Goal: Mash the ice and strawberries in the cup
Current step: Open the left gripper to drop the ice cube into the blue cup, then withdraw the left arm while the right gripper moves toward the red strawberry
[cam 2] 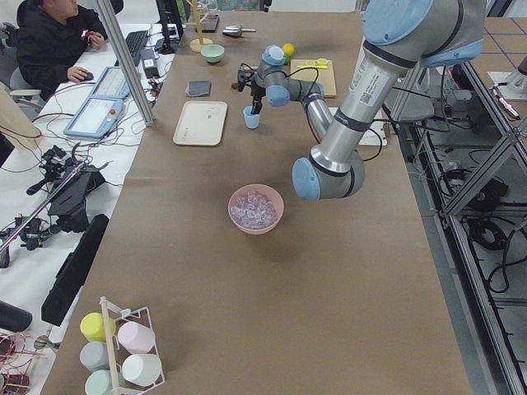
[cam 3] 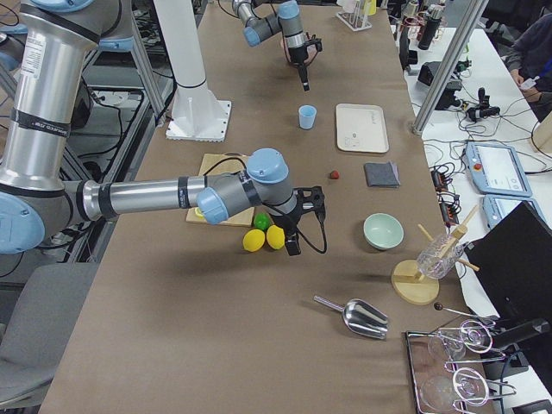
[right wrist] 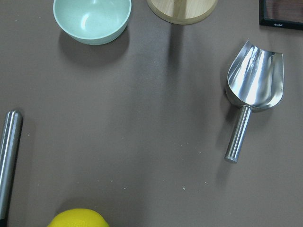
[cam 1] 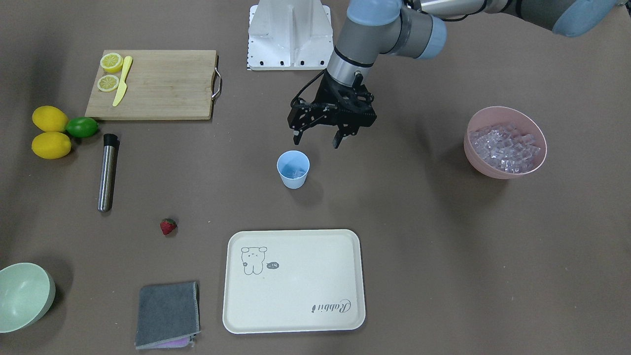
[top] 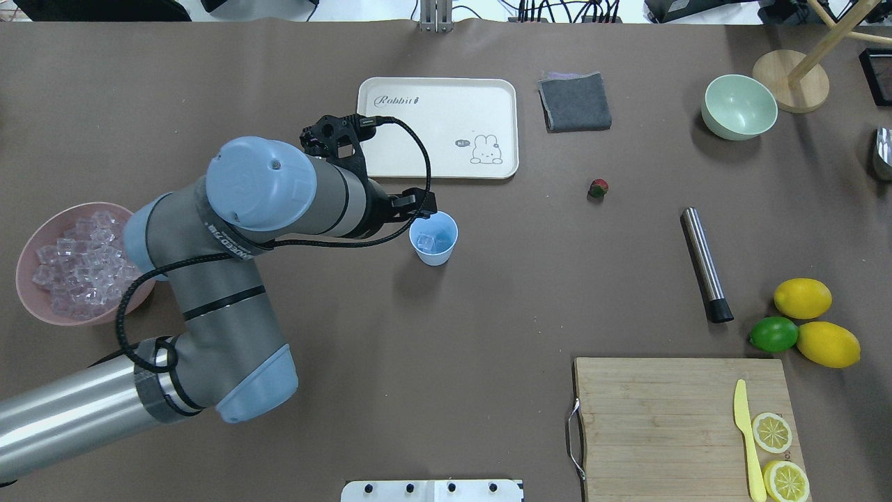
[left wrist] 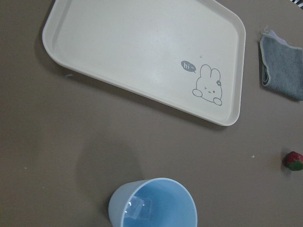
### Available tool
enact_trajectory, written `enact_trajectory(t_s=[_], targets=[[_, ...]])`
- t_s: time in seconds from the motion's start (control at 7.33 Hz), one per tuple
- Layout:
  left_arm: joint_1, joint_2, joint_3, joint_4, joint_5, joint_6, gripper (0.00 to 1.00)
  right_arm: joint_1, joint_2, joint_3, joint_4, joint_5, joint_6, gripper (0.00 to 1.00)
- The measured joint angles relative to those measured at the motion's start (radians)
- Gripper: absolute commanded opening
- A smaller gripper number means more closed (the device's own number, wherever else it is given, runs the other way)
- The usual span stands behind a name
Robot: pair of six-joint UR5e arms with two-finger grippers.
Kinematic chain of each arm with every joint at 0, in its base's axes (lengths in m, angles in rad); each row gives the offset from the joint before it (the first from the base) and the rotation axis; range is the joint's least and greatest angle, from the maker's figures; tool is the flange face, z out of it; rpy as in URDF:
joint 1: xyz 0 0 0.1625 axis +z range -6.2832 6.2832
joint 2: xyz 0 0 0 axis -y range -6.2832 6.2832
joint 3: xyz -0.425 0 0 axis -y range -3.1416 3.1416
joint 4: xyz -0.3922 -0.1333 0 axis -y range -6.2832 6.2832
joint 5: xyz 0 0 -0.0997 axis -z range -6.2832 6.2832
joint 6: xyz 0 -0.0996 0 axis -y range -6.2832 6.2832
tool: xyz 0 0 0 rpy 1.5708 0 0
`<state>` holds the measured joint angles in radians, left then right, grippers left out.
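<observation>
Your left gripper (cam 1: 316,139) hangs with jaws apart. In the front-facing view, the small pale blue plastic cup (cam 1: 293,169), holding clear ice cubes (top: 426,242), sits at its seven o'clock.

**Occlusion and cropping.** The bottom edge of the left wrist view is cutting off the cup (left wrist: 165,203), and the ice (left wrist: 138,208) inside is showing too blurred to count. In the right wrist view the edges are cropping the lemon (right wrist: 78,219), the steel rod (right wrist: 8,161) and the green bowl (right wrist: 94,21). The right hand (cam 3: 292,247) is appearing only in a side view, its jaws plainly open. Overhead, the left arm (top: 258,188) is covering part of the pink bowl (top: 29,304).
</observation>
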<state>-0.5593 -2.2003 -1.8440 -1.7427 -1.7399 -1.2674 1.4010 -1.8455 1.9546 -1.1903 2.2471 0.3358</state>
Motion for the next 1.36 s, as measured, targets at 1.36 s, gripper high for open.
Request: enact_trajectory(t_s=[1.36], targets=[[-0.844,0.632,-0.058,0.219,-0.429,1.271,0.99,-0.372,0.469,-0.123,-0.350,-0.045,0.376,1.00]])
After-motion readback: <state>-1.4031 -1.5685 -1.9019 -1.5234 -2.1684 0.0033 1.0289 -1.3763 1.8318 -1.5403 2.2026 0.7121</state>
